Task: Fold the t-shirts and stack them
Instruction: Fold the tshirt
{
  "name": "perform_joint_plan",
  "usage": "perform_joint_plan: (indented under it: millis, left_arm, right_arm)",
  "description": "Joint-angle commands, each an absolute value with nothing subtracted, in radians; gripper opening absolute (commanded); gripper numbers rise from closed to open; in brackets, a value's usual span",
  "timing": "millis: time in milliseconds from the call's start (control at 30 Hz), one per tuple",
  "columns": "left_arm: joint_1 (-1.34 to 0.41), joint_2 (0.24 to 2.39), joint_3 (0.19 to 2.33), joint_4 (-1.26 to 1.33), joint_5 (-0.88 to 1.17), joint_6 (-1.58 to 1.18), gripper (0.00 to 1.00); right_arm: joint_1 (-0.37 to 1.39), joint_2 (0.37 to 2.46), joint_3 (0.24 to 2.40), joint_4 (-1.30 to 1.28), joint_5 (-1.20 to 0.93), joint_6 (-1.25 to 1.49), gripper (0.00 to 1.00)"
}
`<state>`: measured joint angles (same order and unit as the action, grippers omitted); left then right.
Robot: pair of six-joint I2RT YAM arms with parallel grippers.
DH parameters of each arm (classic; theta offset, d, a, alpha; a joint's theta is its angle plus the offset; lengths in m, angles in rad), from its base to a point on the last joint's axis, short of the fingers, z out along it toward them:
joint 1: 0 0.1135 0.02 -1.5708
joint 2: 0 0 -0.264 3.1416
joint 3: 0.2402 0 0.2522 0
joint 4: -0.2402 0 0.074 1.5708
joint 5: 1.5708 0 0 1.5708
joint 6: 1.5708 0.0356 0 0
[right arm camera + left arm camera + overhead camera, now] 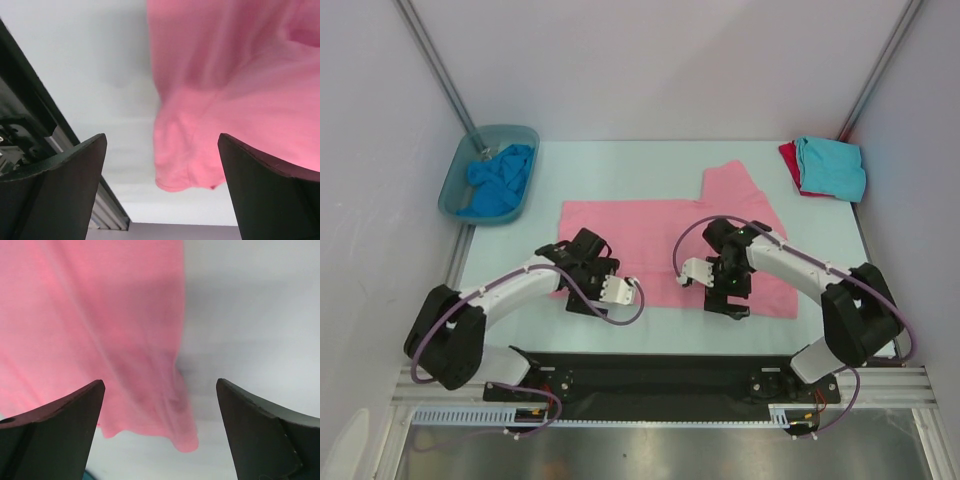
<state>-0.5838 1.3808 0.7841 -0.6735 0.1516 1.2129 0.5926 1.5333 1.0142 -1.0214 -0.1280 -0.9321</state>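
Top view: a large light pink cotton t-shirt [660,235] lies spread across the pale table [620,160], one sleeve pointing to the far side. The left tool [588,285] and right tool [730,300] both sit over its near edge. At the far left, a translucent grey-blue plastic tub [455,185] holds a crumpled bright blue t-shirt [500,180]. At the far right corner, a folded turquoise t-shirt [832,168] rests on a red t-shirt [788,158].

Left wrist view: the left tool [160,382] is spread wide and grips nothing, with the pink cloth [90,315] (blurred) beneath it.

Right wrist view: the right tool [162,136] is equally wide and empty, a pink corner [235,75] below its fingers.
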Motion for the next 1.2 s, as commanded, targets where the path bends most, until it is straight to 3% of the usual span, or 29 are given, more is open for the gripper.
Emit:
perform_joint_plan:
  millis: [0, 100, 233, 300, 333, 400, 433, 500, 733, 767, 800, 833, 1167]
  left_arm:
    - [-0.565, 1.312, 0.834, -0.677, 0.14, 1.246, 1.0]
    - [-0.514, 1.353, 0.921, -0.545, 0.082, 1.12, 1.0]
    - [-0.448, 1.558, 1.124, -0.509, 0.037, 0.924, 1.0]
    - [-0.41, 1.651, 1.214, -0.512, 0.055, 0.847, 1.0]
    - [-0.4, 1.676, 1.235, -0.508, 0.046, 0.832, 1.0]
    - [-0.4, 1.727, 1.265, -0.496, 0.031, 0.813, 1.0]
    - [-0.399, 1.739, 1.267, -0.482, 0.017, 0.805, 1.0]
    - [-0.396, 1.753, 1.253, -0.43, 0.003, 0.807, 1.0]
    - [-0.33, 1.876, 1.311, -0.362, -0.074, 0.741, 0.95]
    - [-0.325, 1.882, 1.319, -0.351, -0.077, 0.739, 0.95]
    - [-0.321, 1.891, 1.325, -0.339, -0.104, 0.739, 0.95]
    - [-0.318, 1.899, 1.328, -0.325, -0.116, 0.738, 0.95]
    - [-0.31, 1.941, 1.335, -0.308, -0.15, 0.741, 0.95]
  right_arm:
    - [0.575, 1.465, 1.118, -1.02, -0.126, -0.921, 1.0]
    - [0.459, 1.546, 1.257, -0.986, -0.144, -0.827, 1.0]
    - [0.31, 1.759, 1.536, -0.988, -0.175, -0.671, 1.0]
    - [0.228, 1.837, 1.685, -1.0, -0.23, -0.612, 0.95]
    - [0.206, 1.894, 1.722, -0.999, -0.245, -0.597, 0.74]
    - [0.169, 1.937, 1.778, -0.977, -0.229, -0.588, 0.46]
    - [0.158, 1.978, 1.793, -0.979, -0.23, -0.594, 0.2]
    - [0.129, 2.014, 1.818, -0.988, -0.224, -0.595, 0.0]
    - [0.081, 2.098, 1.831, -0.947, -0.244, -0.569, 0.0]
    - [0.08, 2.109, 1.838, -0.931, -0.244, -0.566, 0.02]
    - [0.081, 2.111, 1.838, -0.917, -0.23, -0.558, 0.18]
    - [0.081, 2.115, 1.839, -0.905, -0.229, -0.551, 0.21]
    - [0.083, 2.134, 1.766, -0.769, -0.218, -0.479, 0.22]
